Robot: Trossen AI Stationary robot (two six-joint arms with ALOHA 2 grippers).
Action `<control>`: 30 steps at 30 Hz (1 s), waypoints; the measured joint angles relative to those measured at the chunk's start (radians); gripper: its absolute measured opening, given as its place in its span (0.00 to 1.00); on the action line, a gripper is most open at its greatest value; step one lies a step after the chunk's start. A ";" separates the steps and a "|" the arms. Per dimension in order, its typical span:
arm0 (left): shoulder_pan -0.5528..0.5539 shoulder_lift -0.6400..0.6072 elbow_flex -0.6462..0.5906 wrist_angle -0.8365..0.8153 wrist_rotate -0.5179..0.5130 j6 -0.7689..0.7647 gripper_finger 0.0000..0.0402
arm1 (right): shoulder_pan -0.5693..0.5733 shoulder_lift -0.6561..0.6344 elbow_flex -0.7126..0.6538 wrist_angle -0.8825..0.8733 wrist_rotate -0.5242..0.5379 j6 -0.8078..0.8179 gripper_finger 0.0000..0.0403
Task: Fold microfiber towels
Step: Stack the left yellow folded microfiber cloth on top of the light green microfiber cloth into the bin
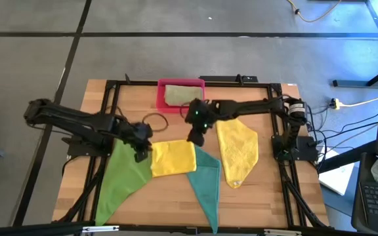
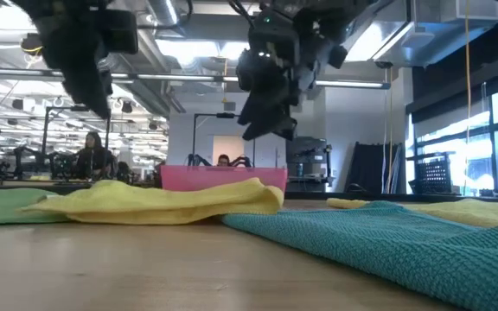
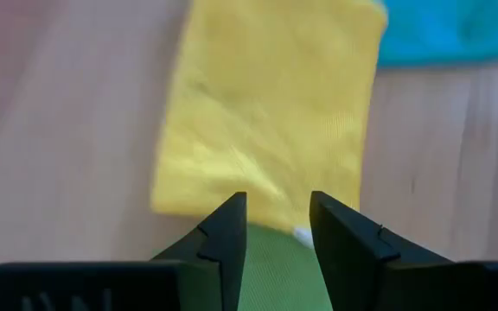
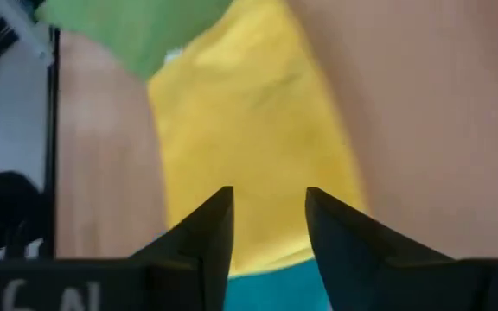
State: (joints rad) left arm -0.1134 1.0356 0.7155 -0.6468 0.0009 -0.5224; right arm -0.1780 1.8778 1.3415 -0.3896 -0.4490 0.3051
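A folded yellow towel (image 1: 173,158) lies flat at the table's middle, between a bright green towel (image 1: 119,178) on its left and a teal towel (image 1: 206,181) on its right. A second yellow towel (image 1: 237,151) lies spread farther right. A pale olive towel (image 1: 180,94) sits in the pink tray (image 1: 161,97) at the far edge. My left gripper (image 1: 140,153) hovers open above the folded towel's left edge (image 3: 232,155). My right gripper (image 1: 196,136) hovers open above its far right corner (image 4: 249,130). In the low view both grippers hang clear of the cloths.
A thin brown cable on my left gripper loops above the wood near the tray. A black frame (image 1: 110,105) runs around the tabletop. Bare wood shows along the near edge, at the right beyond the spread yellow towel, and at the far left.
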 joint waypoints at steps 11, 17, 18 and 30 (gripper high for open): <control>0.087 -0.110 0.000 -0.013 -0.014 -0.095 0.30 | -0.088 0.184 -0.003 0.037 -0.163 0.081 0.74; 0.086 -0.109 0.000 -0.012 0.002 -0.107 0.30 | -0.062 0.233 -0.002 0.080 -0.203 0.016 0.77; 0.086 -0.109 0.000 -0.013 0.004 -0.107 0.30 | -0.055 0.239 -0.002 0.087 -0.203 0.001 0.77; 0.087 -0.109 0.000 -0.020 0.034 -0.123 0.30 | -0.030 0.273 -0.001 0.125 -0.260 0.086 0.55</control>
State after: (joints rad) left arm -0.0265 0.9264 0.7155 -0.6666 0.0350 -0.6453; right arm -0.2079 2.1512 1.3409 -0.2649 -0.7094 0.3908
